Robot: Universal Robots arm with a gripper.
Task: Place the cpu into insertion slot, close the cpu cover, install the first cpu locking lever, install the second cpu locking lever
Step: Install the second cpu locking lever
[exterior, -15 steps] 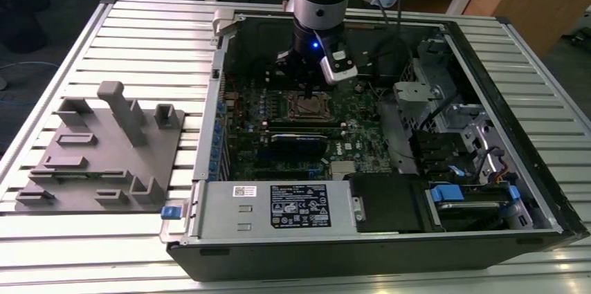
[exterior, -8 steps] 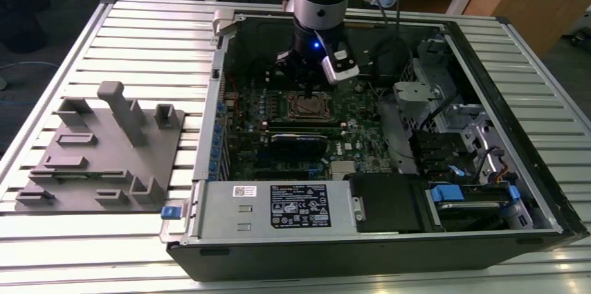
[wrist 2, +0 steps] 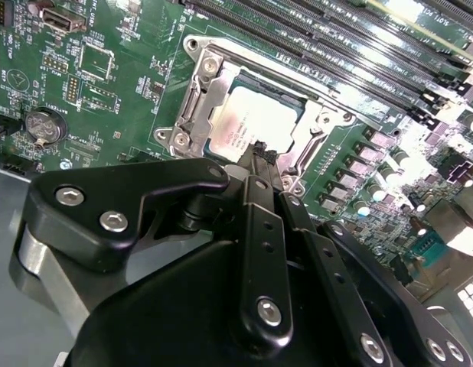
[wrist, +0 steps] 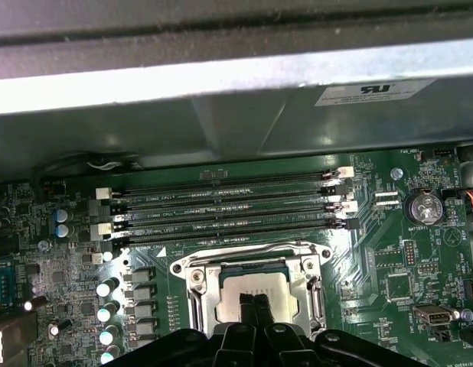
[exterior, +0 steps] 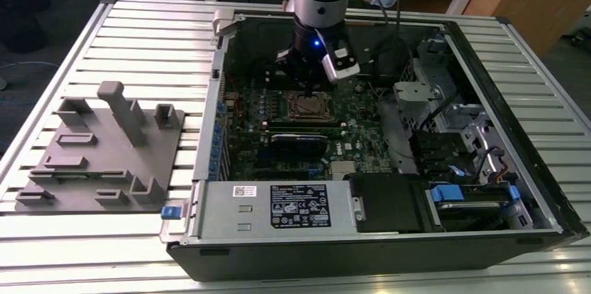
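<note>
- Tool (wrist 2: 259,151) poised directly over the cpu (wrist 2: 254,122), fingertips drawn together into a narrow point, pinched closed with nothing between them.
- Tips at or just above the chip's near edge in both wrist views; actual contact impossible to judge.
- Cpu lying flat in the insertion slot (wrist: 252,287), dull silvery top showing through the square window of the cpu cover (wrist 2: 192,103).
- Cover frame apparently down around the chip, screw heads at its corners; whether any lever is latched not clear.
- Straight below the tool, then, no sideways offset worth noting; arm coming down near-vertical onto the socket in the exterior view (exterior: 309,106).
- Long black memory slots (wrist: 229,210) running parallel just beyond the socket, close beside it.
- Green circuit board (wrist 2: 106,69) all around, crowded with small capacitors and a coin cell (wrist: 425,206).
- Board seated inside an open computer case (exterior: 517,211), metal walls on every side, so room above only.
- Case resting on a ribbed metal tabletop (exterior: 138,38), with a grey fixture block (exterior: 102,155) well apart toward the exterior view's left.
</note>
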